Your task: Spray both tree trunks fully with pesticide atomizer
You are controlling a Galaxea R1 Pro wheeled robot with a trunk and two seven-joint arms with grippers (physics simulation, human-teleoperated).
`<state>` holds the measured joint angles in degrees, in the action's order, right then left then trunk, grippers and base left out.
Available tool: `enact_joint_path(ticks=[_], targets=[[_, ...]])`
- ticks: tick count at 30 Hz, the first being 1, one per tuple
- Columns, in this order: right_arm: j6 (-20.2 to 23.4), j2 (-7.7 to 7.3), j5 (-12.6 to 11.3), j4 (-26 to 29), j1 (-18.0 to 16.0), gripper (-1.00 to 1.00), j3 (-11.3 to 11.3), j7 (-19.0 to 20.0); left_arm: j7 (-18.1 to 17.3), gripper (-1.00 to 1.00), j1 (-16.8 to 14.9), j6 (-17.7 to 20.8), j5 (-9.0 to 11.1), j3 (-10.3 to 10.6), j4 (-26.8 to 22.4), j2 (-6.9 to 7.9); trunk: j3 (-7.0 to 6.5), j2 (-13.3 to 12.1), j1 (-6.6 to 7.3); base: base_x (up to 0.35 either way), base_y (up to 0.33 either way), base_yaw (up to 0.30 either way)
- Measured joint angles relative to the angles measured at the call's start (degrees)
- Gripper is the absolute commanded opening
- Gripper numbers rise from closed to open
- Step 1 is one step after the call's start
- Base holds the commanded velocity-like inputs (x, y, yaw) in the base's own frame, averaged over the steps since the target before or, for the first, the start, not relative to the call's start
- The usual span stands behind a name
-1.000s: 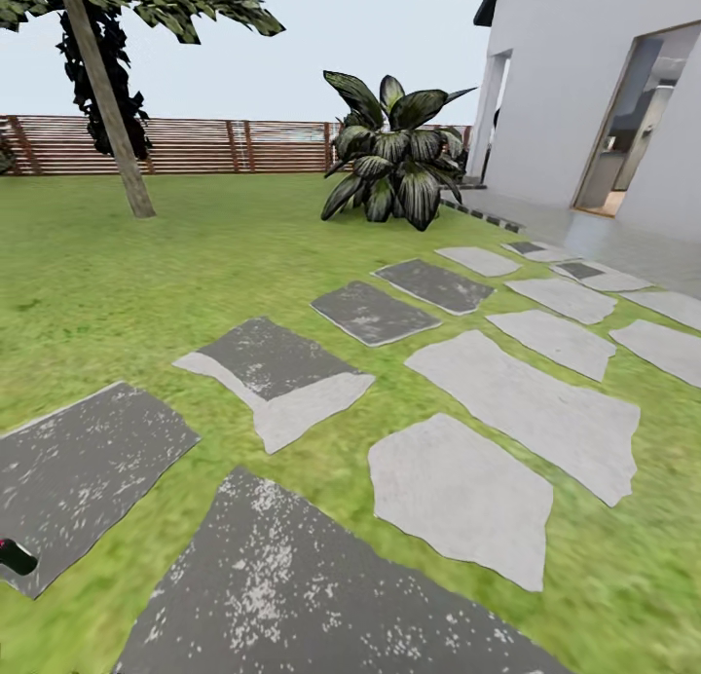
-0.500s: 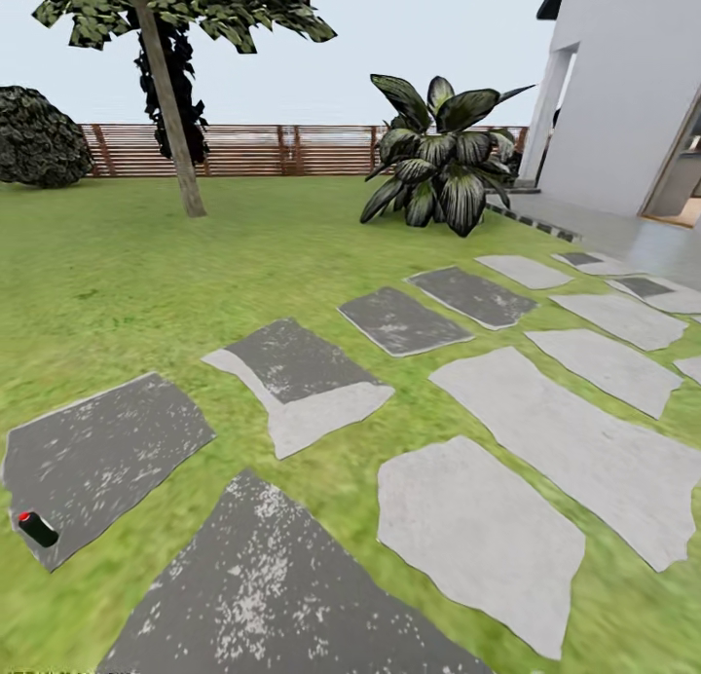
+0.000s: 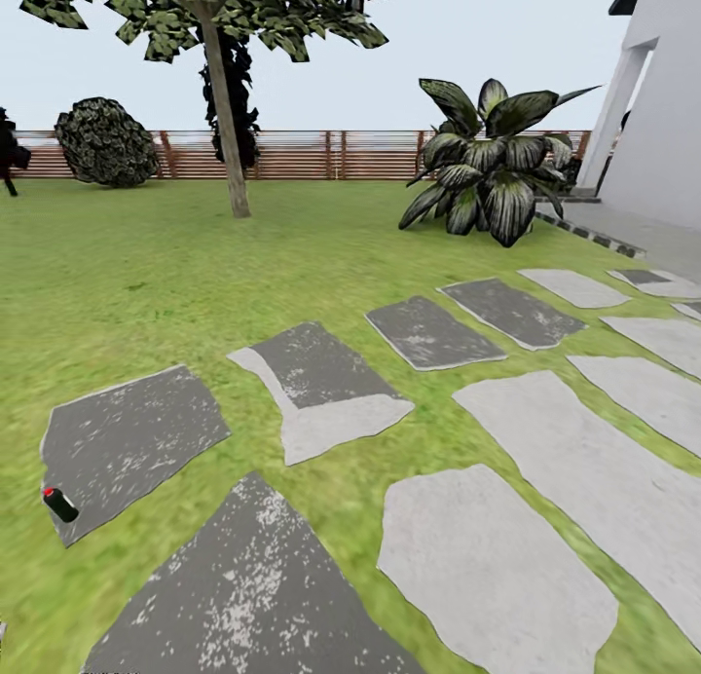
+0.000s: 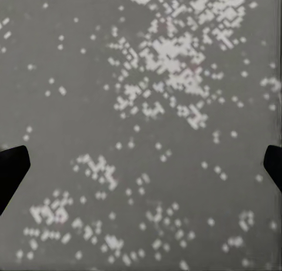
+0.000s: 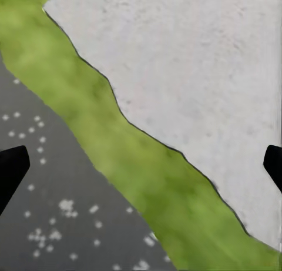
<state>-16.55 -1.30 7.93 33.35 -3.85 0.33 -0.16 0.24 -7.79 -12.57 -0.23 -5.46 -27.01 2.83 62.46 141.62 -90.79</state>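
The spray can [image 3: 59,505] — a small dark cylinder with a red cap — stands upright at the near left corner of a dark paving stone [image 3: 131,442], close to where that stone meets the grass [image 3: 146,275]. Its long axis runs vertically, red cap on top, dark body below. It sits low at the left of the head view, so by my judgement the left arm is the nearer one, and the base likely has to turn or roll further left before any reach.

The left gripper [image 4: 141,165] hangs over speckled dark stone, its two black fingertips [image 4: 12,171] spread wide apart with nothing between them. The right gripper [image 5: 141,165] is likewise spread and empty, above a strip of grass between a dark slab and a pale slab [image 5: 194,65].

One tree [image 3: 209,12] stands well beyond the can, its trunk [image 3: 226,119] leaning slightly, rising from the lawn in front of the wooden fence [image 3: 321,155]. A round bush [image 3: 105,141] sits by the fence to its left, a broad-leaved plant [image 3: 492,163] near the house corner [image 3: 662,119]. No containers are about — nothing holds anything here.
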Motion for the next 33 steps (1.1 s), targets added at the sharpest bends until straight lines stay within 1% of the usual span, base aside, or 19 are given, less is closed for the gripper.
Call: enact_joint_path(ticks=[33], targets=[[0.00, 0.03, 0.00, 0.00, 0.00, 1.00, 0.00, -0.03, 0.00, 1.00, 0.00, 0.00, 0.08, -0.08, 0.00, 0.03, 0.00, 0.00, 0.00, 0.156, -0.280, 0.277]])
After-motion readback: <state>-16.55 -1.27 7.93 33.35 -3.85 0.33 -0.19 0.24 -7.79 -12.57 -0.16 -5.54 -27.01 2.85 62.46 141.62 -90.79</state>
